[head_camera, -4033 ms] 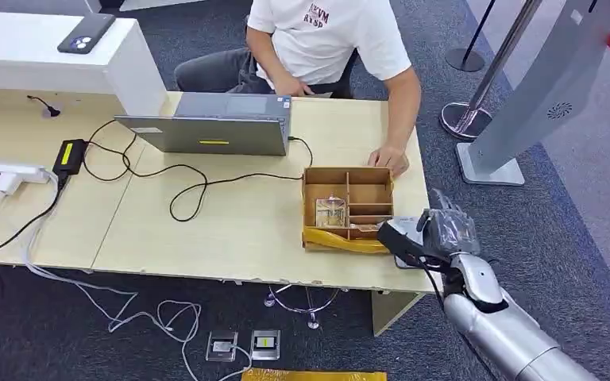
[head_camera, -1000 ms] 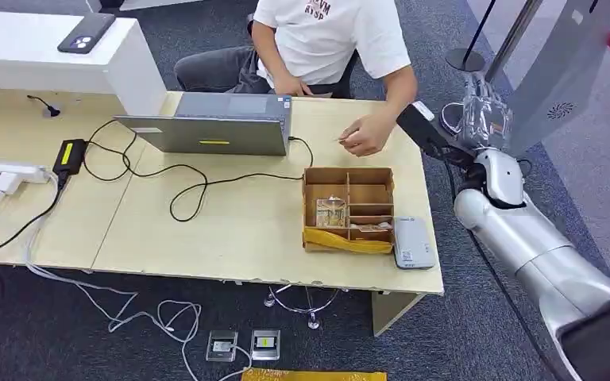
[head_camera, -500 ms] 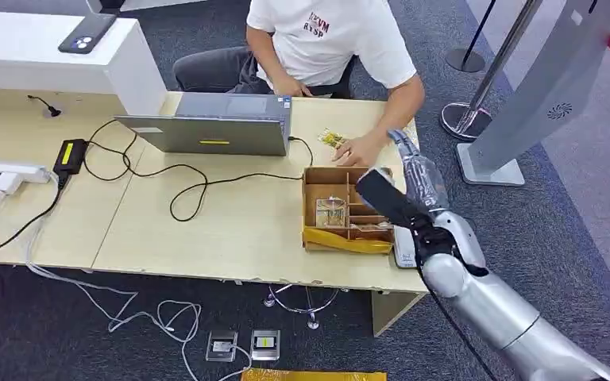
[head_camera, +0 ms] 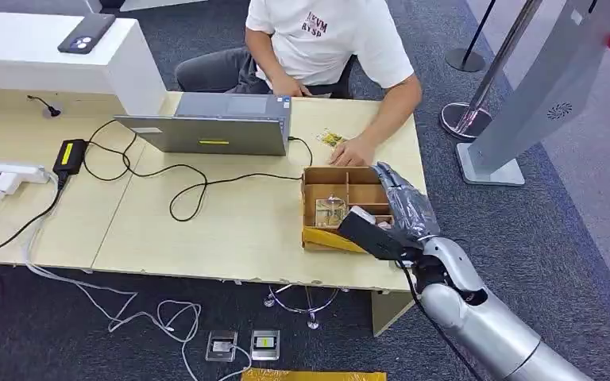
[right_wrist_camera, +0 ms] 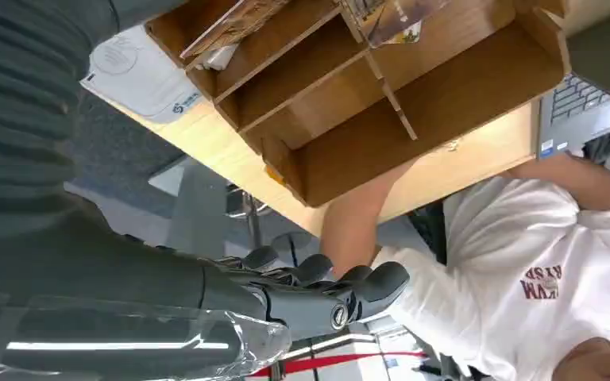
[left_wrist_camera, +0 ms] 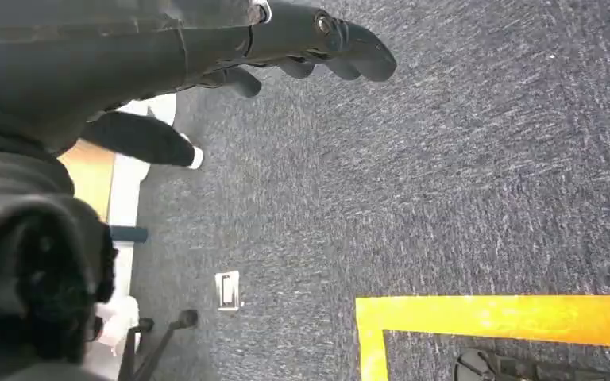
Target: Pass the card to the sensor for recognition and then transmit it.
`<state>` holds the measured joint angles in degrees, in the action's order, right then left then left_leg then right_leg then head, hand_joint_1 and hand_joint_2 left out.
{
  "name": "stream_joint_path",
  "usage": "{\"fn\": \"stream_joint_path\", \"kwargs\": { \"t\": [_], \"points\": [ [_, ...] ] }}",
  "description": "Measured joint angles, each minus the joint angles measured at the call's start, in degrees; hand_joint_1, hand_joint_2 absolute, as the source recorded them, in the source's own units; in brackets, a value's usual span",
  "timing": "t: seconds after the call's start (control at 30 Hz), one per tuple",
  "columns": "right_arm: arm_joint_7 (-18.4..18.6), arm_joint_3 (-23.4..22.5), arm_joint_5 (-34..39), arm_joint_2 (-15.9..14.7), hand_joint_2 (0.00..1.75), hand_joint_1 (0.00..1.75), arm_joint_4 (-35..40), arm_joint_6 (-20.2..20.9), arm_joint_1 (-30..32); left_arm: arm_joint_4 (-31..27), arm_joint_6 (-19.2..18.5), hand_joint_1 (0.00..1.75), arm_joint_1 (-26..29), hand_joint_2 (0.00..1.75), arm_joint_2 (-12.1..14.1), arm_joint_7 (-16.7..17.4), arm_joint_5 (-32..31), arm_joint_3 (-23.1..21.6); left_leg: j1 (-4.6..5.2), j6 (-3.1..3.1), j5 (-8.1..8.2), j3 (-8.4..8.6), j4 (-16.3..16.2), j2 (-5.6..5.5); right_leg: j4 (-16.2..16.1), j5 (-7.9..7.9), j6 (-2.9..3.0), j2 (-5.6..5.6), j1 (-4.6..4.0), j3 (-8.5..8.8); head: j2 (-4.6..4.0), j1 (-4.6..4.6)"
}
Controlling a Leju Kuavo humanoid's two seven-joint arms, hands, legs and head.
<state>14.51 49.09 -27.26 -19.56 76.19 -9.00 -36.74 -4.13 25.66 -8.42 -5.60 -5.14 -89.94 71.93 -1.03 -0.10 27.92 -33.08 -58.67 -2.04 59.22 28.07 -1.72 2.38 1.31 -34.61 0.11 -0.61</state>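
Right hand [head_camera: 403,208]: poised above the near right corner of the compartmented wooden box [head_camera: 348,170], fingers stretched out and released, nothing held. A clear plastic film covers the back of the hand.

Left hand [left_wrist_camera: 318,36]: hangs over the carpet [left_wrist_camera: 461,159], fingers loose and empty.

Card [head_camera: 332,139]: lies flat on the table [head_camera: 230,222] beyond the box, just beside the person's hand [head_camera: 353,152] and well apart from the robot's hand. By this layout the handover appears to be done. More cards in clear sleeves [head_camera: 331,211] stand in a box compartment.

Sensor: the white card reader [right_wrist_camera: 139,75] sits touching or just beside the box's right wall, near the table's front corner.

Risks noted:
- If the right hand descends for another card, its fingers may catch a divider or the rim and push the box, which would drive the reader towards the table edge.
- The loose plastic film could snag on the box's upright partitions.
- The person's hand rests close to the box's far wall, so a forward reach could contact it.
- The sleeved cards look thin and slick, so a pinch may slip or lift more than one.
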Motion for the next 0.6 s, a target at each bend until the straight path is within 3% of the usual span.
{"fn": "stream_joint_path", "kwargs": {
  "t": [0.23, 0.6],
  "points": [
    [7.56, 1.29, -13.44, -0.35, 1.75, 0.0, -0.28, 1.53, -0.03, 0.0, 0.2, 0.0, 0.0, 0.0, -0.02, 0.04, 0.0, 0.31, 0.01, 0.0, 0.0, -0.01, 0.0, 0.0, -0.01, 0.0, 0.0, 0.0, 0.01, 0.01, 0.02, -0.02],
    [8.65, 3.72, -16.54, -0.35, 1.75, 0.0, -2.47, 2.16, 0.06, 0.0, 0.2, 0.0, -0.01, 0.0, -0.04, -0.42, 0.0, 0.44, 0.0, 0.0, 0.0, -0.01, 0.0, 0.0, 0.0, 0.0, 0.0, 0.0, 0.0, -0.01, 0.02, 0.0]
  ]
}}
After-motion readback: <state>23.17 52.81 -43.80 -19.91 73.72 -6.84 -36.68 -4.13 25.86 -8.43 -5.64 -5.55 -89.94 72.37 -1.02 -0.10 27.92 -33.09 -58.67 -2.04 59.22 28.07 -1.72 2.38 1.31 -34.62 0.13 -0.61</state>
